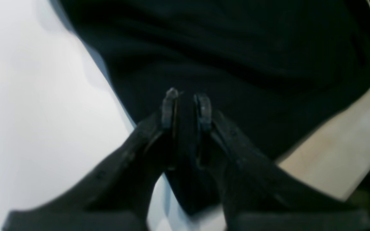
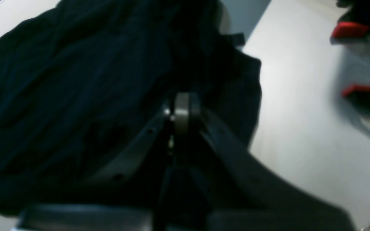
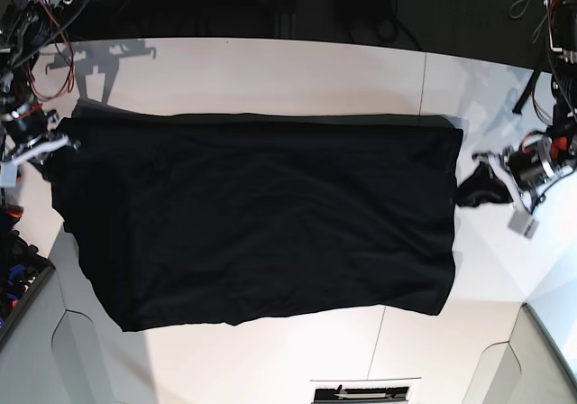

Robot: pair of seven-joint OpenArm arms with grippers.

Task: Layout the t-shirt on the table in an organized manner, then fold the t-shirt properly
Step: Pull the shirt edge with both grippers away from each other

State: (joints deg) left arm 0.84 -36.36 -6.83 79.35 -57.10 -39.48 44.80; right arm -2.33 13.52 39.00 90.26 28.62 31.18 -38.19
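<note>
The shirt (image 3: pixel 261 219) is laid out flat across the middle of the bench (image 3: pixel 270 70), plain black side up, no print seen. Its long edge at 12 o'clock is pretty straight, while the edge at 6 o'clock is slanted, dipping lower toward 7 o'clock. White bench is left showing all around it.

The left claw (image 1: pixel 186 107) is seen in its wrist view with the tips slightly apart, a narrow gap between them, and black fabric lies on the bench below them. The cloth isn't pinched, though the view is blurry. In the base view that claw (image 3: pixel 482 188) is moving at 3 o'clock, just beside the shirt's edge.

The right claw (image 2: pixel 185 110) is pressed together, tips touching, with dark cloth lying well below it; nothing is clearly seen between the tips. In the base view it (image 3: pixel 63 142) is moving above the shirt's upper left corner.
</note>
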